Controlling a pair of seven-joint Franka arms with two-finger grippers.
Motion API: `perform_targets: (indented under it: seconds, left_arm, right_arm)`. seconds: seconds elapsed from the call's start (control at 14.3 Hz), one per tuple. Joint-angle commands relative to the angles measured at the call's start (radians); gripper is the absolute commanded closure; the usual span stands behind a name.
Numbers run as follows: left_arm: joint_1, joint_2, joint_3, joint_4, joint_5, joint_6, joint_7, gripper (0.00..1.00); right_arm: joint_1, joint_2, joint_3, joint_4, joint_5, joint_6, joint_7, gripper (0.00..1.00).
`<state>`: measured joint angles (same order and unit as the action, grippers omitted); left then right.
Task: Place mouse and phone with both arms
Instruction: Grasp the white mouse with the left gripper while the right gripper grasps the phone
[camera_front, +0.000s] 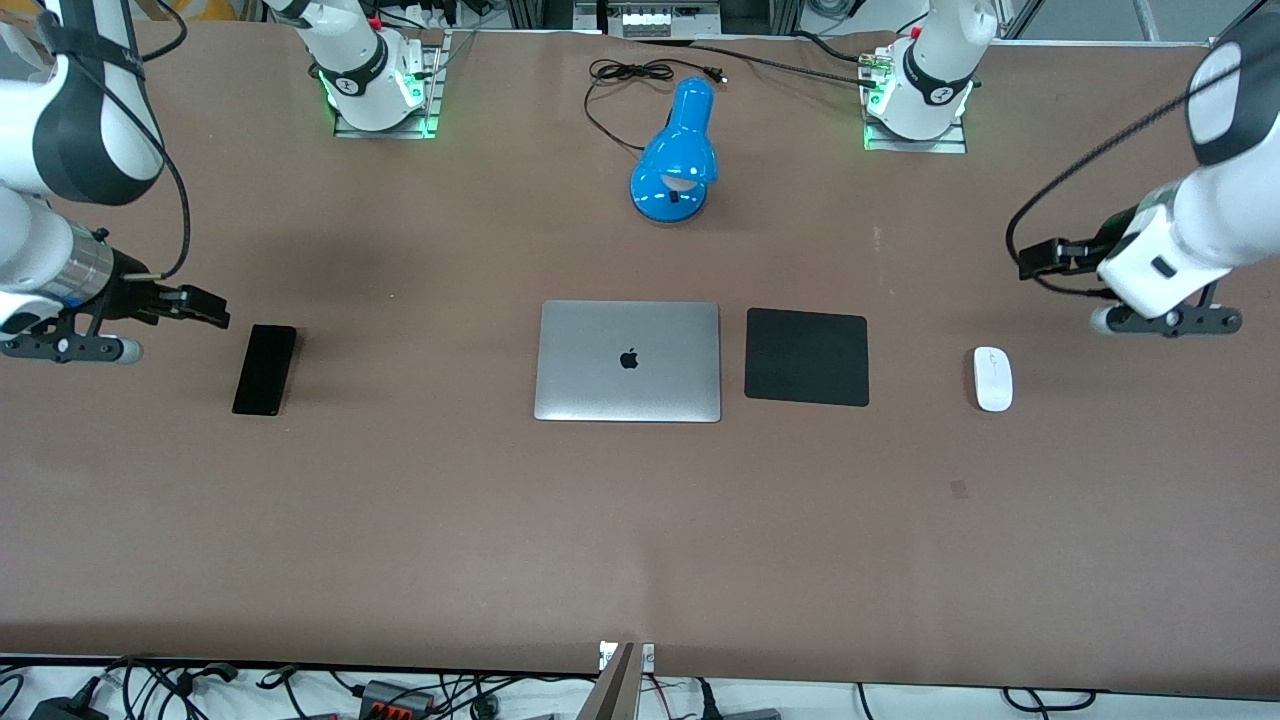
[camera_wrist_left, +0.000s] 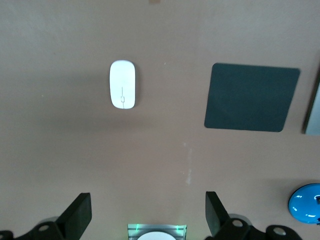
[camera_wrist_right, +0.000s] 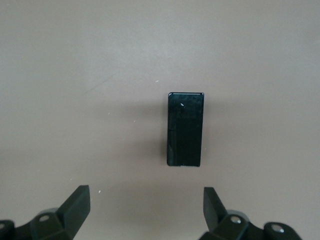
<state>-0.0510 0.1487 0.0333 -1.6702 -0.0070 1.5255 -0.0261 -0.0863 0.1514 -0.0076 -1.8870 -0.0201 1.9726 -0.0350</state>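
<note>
The white oval mouse (camera_front: 993, 378) lies on the brown table toward the left arm's end; it also shows in the left wrist view (camera_wrist_left: 122, 84). My left gripper (camera_front: 1165, 322) hangs open and empty over bare table beside the mouse, its fingers (camera_wrist_left: 80, 214) wide apart. The black phone (camera_front: 264, 369) lies flat toward the right arm's end and shows in the right wrist view (camera_wrist_right: 185, 129). My right gripper (camera_front: 70, 348) hangs open and empty over bare table beside the phone, its fingers (camera_wrist_right: 77, 202) wide apart.
A closed silver laptop (camera_front: 628, 361) lies mid-table with a black square mouse pad (camera_front: 807, 357) beside it, between laptop and mouse. A blue desk lamp (camera_front: 675, 155) with its cord lies farther from the front camera, between the two arm bases.
</note>
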Motion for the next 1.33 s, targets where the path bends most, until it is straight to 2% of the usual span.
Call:
perform_targets:
  seconds: [0.0,0.07,0.42,0.63,0.77,1.26]
  left_arm:
    - [0.061,0.161,0.002,0.05,0.018,0.008,0.066,0.0]
    - [0.077,0.193,0.0,0.034,0.018,0.097,0.089,0.0]
    - [0.109,0.198,0.002,-0.227,0.061,0.601,0.17,0.0]
    - [0.134,0.2,0.0,-0.437,0.061,0.925,0.25,0.0]
    - [0.137,0.209,0.0,-0.537,0.061,1.111,0.265,0.0]
    - [0.137,0.276,-0.003,-0.556,0.061,1.197,0.265,0.0]
  right_arm:
    - [-0.032,0.072,0.006,-0.004,-0.012,0.086,-0.008,0.0]
    - [-0.041,0.097,0.006,-0.006,-0.012,0.094,-0.006,0.0]
    - [-0.062,0.19,0.008,-0.004,-0.012,0.11,-0.008,0.0]
    - [-0.059,0.264,0.006,-0.004,-0.012,0.161,-0.008,0.0]
    - [-0.061,0.299,0.006,-0.004,-0.012,0.21,-0.008,0.0]
    - [-0.093,0.39,0.006,0.003,-0.024,0.256,0.0,0.0]
